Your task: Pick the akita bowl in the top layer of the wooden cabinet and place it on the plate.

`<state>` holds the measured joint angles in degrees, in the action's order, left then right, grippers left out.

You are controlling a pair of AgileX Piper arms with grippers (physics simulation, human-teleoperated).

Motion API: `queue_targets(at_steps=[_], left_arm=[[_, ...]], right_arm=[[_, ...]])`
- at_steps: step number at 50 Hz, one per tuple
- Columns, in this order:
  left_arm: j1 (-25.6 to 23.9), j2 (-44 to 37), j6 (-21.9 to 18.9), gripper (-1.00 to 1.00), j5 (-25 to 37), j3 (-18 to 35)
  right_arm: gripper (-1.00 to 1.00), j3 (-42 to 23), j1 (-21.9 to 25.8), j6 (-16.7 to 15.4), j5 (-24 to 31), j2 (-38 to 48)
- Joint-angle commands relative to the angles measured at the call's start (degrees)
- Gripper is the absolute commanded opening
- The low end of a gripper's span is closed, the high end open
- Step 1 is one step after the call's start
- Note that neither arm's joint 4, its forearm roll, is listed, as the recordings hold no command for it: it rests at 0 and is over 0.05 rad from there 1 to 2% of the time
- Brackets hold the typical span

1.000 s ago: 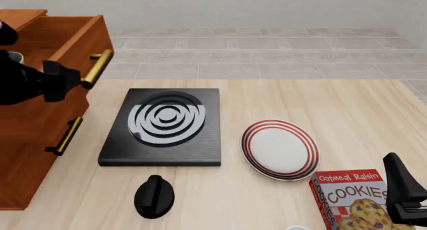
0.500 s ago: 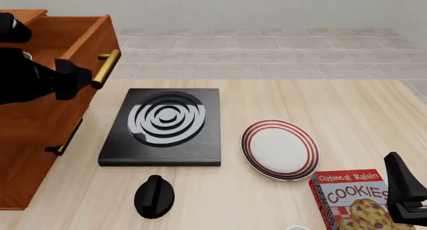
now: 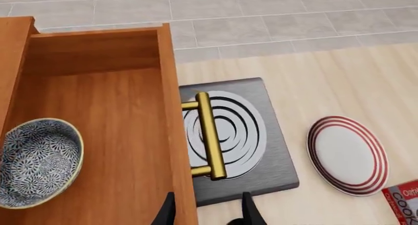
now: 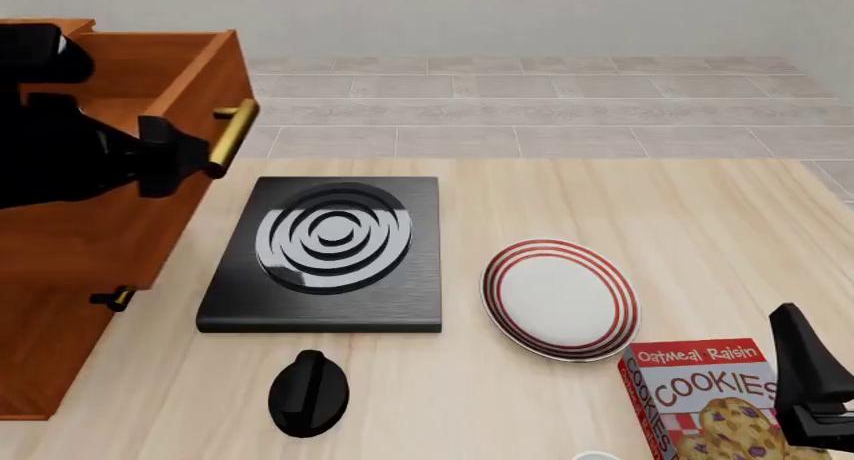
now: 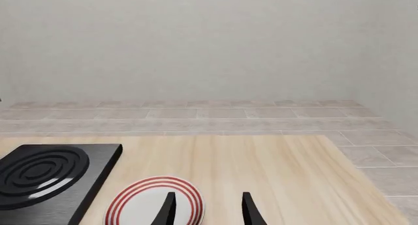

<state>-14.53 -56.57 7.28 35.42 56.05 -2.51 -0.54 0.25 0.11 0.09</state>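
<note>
Top layer (image 4: 160, 110) pulled farther out; akita bowl (image 3: 36, 161) beside left tool (image 3: 207, 213).

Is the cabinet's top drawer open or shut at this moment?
Open. The top layer juts out over the lower drawers, and the left wrist view looks down into it, with the akita bowl inside.

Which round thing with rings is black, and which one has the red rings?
The black one is the square stove with white rings, beside the wooden cabinet. The red rings belong to the white plate, which lies right of the stove.
</note>
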Motion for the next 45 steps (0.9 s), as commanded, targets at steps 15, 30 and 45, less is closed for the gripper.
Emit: queue_targets(at_steps=[15,30,45], left_arm=[[-4.29,-2.31,0.64,1.00,-0.13,1.05],[-5.89,-2.96,0.30,1.00,0.58,3.17],[-7.55,-3.77,0.40,1.00,1.10,5.40]], right_arm=[[1.00,-0.06,0.01,0.05,-0.01,-0.03],[1.00,-0.22,0.10,0.08,0.20,-0.02],[1.00,-0.07,-0.02,0.12,0.04,-0.02]])
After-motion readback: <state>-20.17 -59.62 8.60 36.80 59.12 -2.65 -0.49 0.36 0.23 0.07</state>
